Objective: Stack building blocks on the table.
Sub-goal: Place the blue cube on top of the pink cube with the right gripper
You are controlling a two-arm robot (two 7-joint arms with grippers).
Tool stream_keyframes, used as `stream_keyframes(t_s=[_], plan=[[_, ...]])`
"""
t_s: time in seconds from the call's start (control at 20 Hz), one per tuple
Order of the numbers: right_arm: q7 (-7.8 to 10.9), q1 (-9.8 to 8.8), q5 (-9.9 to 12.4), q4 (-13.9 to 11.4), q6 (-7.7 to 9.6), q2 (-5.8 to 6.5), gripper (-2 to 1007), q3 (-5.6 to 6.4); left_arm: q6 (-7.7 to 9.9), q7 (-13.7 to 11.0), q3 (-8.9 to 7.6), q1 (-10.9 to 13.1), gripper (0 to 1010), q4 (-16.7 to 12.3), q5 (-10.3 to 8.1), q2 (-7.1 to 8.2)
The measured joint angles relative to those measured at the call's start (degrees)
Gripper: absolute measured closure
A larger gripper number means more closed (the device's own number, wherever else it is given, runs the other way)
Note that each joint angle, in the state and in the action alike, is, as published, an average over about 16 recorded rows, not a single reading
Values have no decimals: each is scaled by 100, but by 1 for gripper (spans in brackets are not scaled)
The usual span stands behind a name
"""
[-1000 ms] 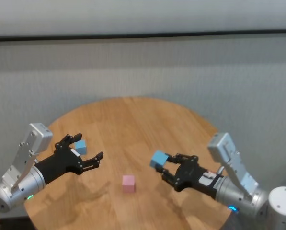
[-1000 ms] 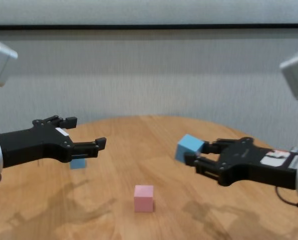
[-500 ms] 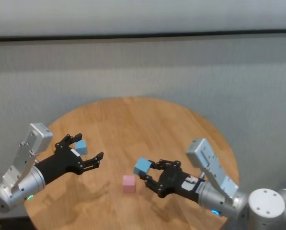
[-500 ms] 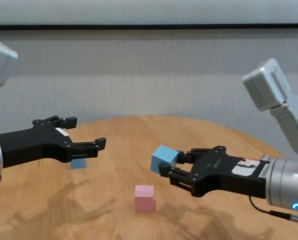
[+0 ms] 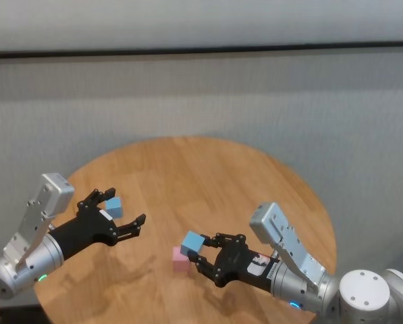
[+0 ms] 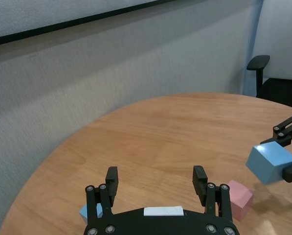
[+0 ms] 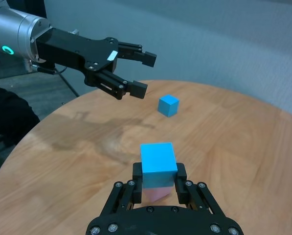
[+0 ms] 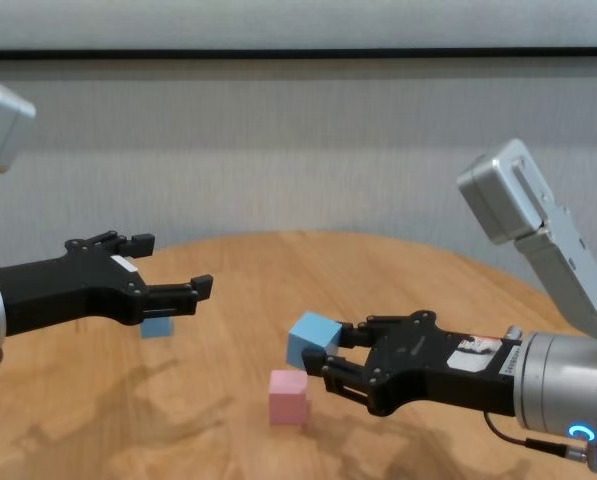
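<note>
Held block: small matte light blue cube [image 5: 192, 243], lower centre, clamped in right gripper [image 5: 206, 254], just above pale pink cube [image 5: 180, 260].
Second light blue cube [image 5: 113, 206]: left, near table [image 5: 187, 175] rim.
Left gripper [image 5: 123, 214]: fingers spread, holding nothing.

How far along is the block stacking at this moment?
Nothing is stacked yet. The right gripper holds a light blue block in the air just above and beside the pink block, which sits on the table. The left gripper hovers open near the second blue block, not yet picked up.
</note>
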Motion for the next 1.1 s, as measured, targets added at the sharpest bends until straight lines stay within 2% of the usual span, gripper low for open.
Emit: stream_keyframes(t_s=[0.5, 1.1], plan=[[-40, 68, -100, 210, -42, -88, 633, -94, 0, 0, 0, 0, 11, 0, 0, 0], [-66, 193, -214, 459, -95, -218, 633, -127, 0, 0, 0, 0, 11, 0, 0, 0]])
